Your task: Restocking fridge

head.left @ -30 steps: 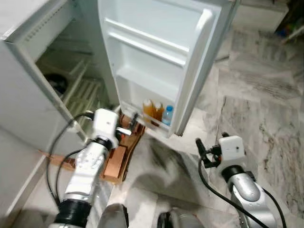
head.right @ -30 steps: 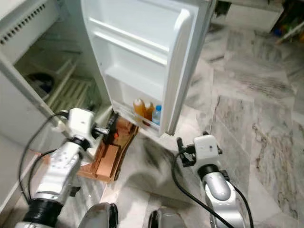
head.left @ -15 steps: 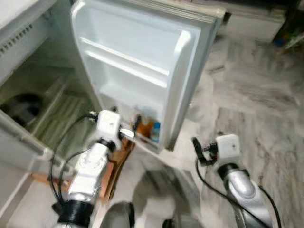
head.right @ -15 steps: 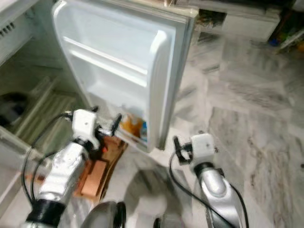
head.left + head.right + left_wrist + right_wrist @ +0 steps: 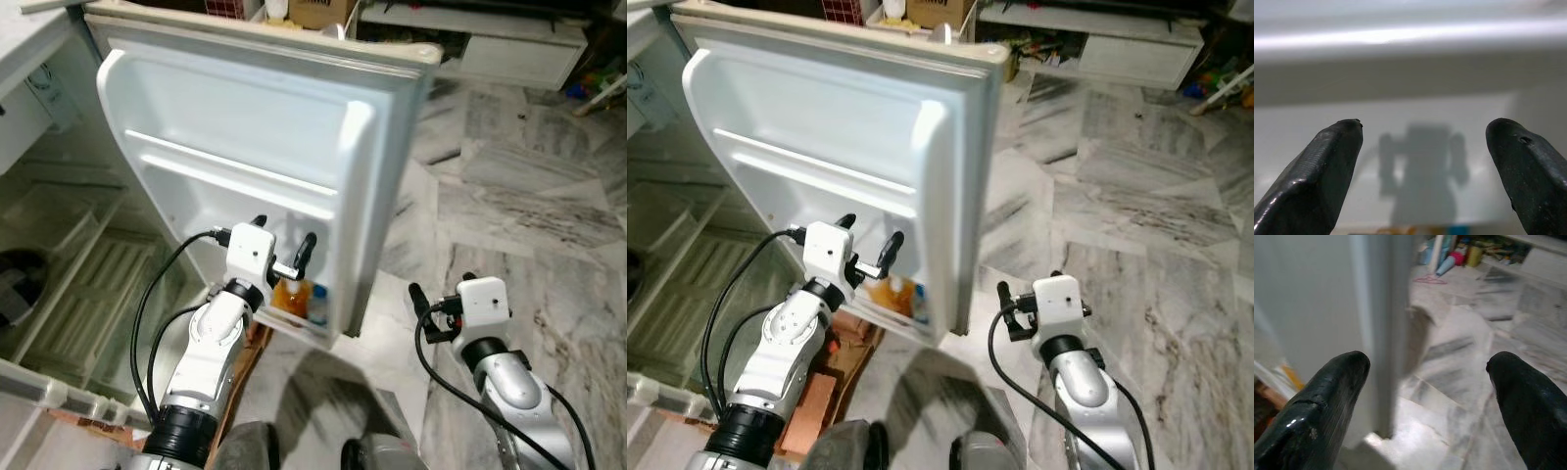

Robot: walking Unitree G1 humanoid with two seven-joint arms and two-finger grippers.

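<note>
Low on the white fridge door (image 5: 255, 137), orange bottles (image 5: 290, 297) stand upright.

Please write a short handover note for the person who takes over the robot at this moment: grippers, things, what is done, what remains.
Left gripper: fingers open, empty, raised inside the open fridge door, just above its bottom shelf.
Right gripper: fingers open, empty, low over the marble floor, beside the door's edge.
Bottom door shelf holds orange bottles and a blue-capped bottle.
Upper door shelves look bare. Neither gripper carries stock; nothing more is ready to load yet.
</note>
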